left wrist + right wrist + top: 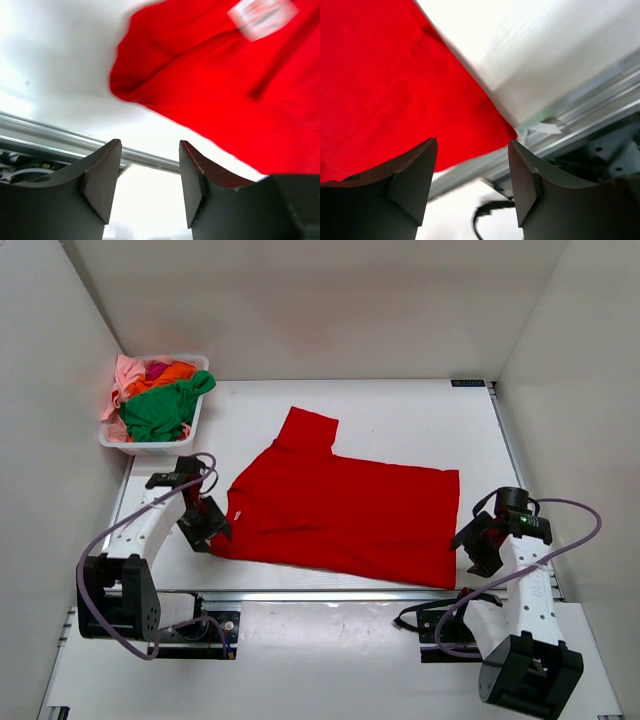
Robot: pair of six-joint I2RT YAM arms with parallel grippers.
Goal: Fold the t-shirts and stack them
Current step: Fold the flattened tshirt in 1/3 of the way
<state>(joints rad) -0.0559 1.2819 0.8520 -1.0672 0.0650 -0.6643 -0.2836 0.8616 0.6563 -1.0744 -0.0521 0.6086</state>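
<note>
Ok, red t-shirt is lying folded in half lengthwise on the table. White basket is sitting far-left, holding green, orange, pink t-shirts. Both left gripper and right gripper are hanging beside the red shirt's near corners, jaws apart, gripping nothing.

One red t-shirt; four other t-shirts: green, orange, pink, magenta; one basket

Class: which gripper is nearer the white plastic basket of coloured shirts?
Left. The left gripper sits just on the near side of the white plastic basket, at the bright red cloth t-shirt's collar end. The right gripper is across the table, at the shirt's hem end.
</note>
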